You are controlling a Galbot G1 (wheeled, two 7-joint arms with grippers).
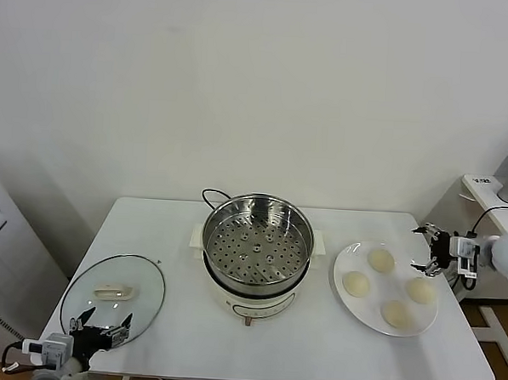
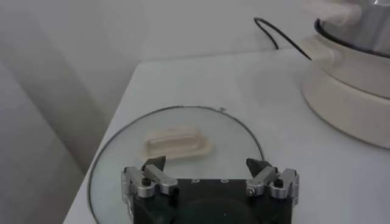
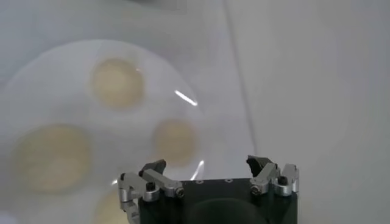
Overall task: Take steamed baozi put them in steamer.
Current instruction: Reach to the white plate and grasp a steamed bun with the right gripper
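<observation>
While all four baozi [image 1: 381,260] lie on the white plate [image 1: 345,264] at the right of the table [image 1: 178,331], treat the first pick as the step in hand. Bring the right gripper [image 1: 428,249], hovering with jaws spread beside the plate's right rim, over the nearest bun, likely the back one. Centre the fingers [image 3: 152,176] on either side of the bun before descending. Close gently; soft dough probably dents under a hard pinch. Lift clear of the plate rim, then carry left to the steamer [image 1: 257,245] at table centre. Release low over the perforated tray [image 1: 259,252], near one side, leaving room for the remaining three. Keep the left gripper [image 1: 100,332] parked at the near-left table edge, jaws wide apart, just over the near rim of the glass lid [image 1: 112,295]. Steamer contents: bare perforated tray, no buns. Plate contents: four buns, spaced apart, none touching. Lid lies flat, handle [image 2: 177,143] up, well apart from the steamer.
</observation>
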